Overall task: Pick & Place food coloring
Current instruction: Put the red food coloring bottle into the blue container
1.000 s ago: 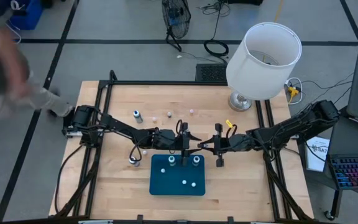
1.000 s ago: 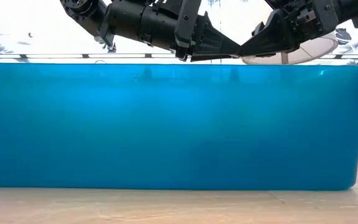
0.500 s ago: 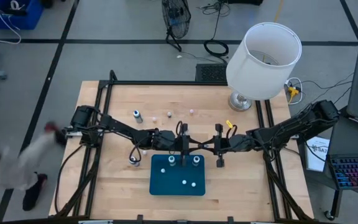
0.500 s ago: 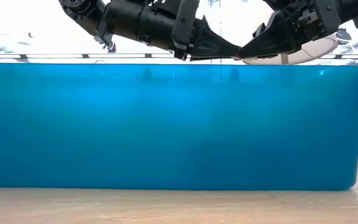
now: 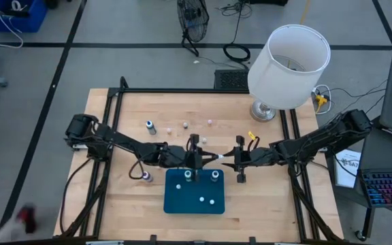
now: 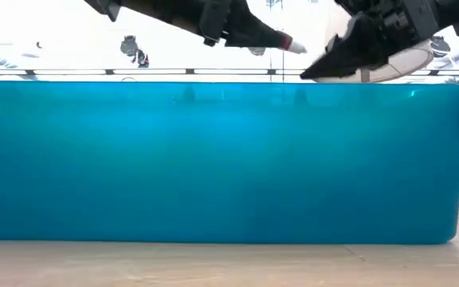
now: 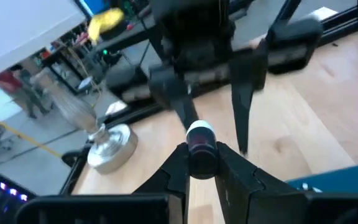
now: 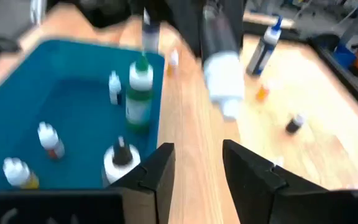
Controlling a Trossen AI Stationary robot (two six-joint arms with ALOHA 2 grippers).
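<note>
Now bottle (image 7: 201, 148) in left pincer (image 7: 199, 163)

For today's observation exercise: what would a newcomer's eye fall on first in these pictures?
The big white lampshade at the table's far right corner. Then the two grippers meeting mid-table just behind the blue tray: the left gripper is shut on a small bottle, and the right gripper faces it, open.

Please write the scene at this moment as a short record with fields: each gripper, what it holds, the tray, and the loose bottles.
left gripper: shut on a dark bottle with a white cap, above the table near the tray's far edge
right gripper: fingers apart, holding nothing, facing the left gripper
tray: dark blue, with several small bottles standing in it, including a green bottle
loose bottles: a few lie on the wooden table beyond the tray
</note>
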